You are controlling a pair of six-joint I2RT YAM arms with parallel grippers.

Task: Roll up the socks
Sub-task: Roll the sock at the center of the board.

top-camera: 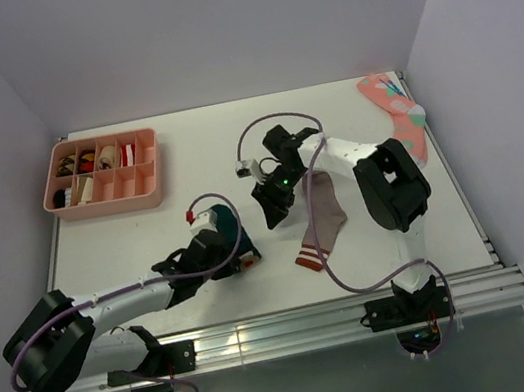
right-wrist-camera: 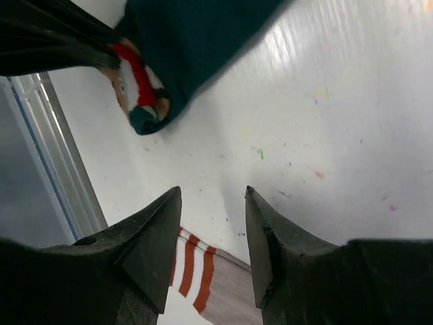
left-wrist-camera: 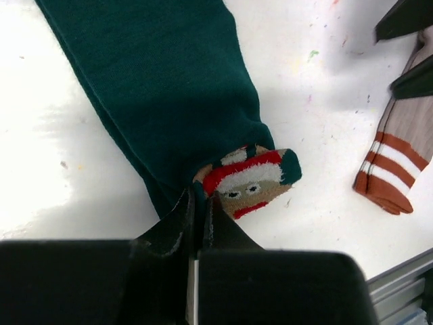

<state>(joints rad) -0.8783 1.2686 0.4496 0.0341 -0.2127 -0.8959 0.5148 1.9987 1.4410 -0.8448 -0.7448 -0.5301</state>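
Green sock [left-wrist-camera: 162,88] runs off frame, edge pinched inside left tool [left-wrist-camera: 197,206].

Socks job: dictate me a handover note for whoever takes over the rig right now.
Left claw: shut on the green sock at its edge, beside the bear.
Right claw: open, empty, over bare table between the green sock and the brown sock.
Socks: both flat on the table, apart, unrolled.
Done: green sock gripped, nothing more.
Left: roll both.
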